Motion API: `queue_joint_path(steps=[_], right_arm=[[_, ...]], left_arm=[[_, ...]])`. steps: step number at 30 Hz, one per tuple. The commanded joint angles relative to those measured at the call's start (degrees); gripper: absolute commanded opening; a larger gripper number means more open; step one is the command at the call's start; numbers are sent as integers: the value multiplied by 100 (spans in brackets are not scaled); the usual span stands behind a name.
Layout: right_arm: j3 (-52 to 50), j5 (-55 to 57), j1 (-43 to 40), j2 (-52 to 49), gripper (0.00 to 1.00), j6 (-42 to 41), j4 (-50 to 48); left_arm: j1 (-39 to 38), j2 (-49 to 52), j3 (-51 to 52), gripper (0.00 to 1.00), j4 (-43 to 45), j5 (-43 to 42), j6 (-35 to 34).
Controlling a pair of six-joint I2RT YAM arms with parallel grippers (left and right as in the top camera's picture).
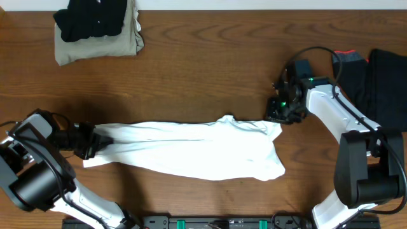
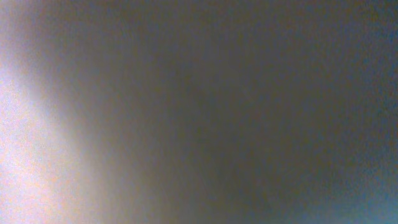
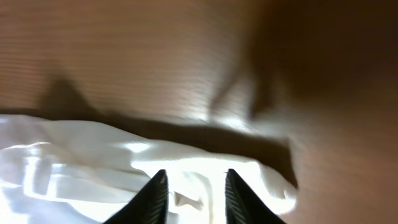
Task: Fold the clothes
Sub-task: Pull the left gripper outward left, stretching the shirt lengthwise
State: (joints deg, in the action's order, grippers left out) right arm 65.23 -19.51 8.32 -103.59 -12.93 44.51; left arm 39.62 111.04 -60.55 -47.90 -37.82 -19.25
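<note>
A white shirt point(image 1: 191, 149) lies in a long folded band across the wooden table point(image 1: 203, 76). My left gripper point(image 1: 95, 141) sits at the shirt's left end, where the cloth bunches into its shut jaws. The left wrist view is a blank blur, so its fingers are hidden there. My right gripper point(image 1: 275, 117) hovers at the shirt's upper right corner. In the right wrist view the right gripper point(image 3: 194, 173) is open, its dark fingers point(image 3: 155, 194) apart over the white shirt point(image 3: 74, 155), pinching nothing.
A black garment point(image 1: 95, 19) lies folded on a khaki one point(image 1: 102, 48) at the far left corner. More black cloth point(image 1: 385, 83) lies at the right edge beside my right arm, with a red-edged item point(image 1: 346, 55) near it.
</note>
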Motion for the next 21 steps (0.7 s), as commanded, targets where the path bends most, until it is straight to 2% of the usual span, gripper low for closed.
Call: queue_joint_path(steps=[1,6,9,14,15,21], right_arm=[[140,-767,98,72,33,378,-149],[442,-901,107,72,38,697,55],[693,-922,116,72,39,796,378],[739,-1137,332,57,41,1152,905],[695,-1139,424,57,43,1255,968],[372,-811,1119,26,52,1432,881]], left_arm=[[44,-605,52,6,-79,411,278],[44,-1779,52,7,-341,396,361],[44,-2334,52,17,-420,396,356],[42,-2946,52,45,-791,393,358],[42,-3005,52,49,-863,393,358],[44,-3056,55,51,-1145,396,468]])
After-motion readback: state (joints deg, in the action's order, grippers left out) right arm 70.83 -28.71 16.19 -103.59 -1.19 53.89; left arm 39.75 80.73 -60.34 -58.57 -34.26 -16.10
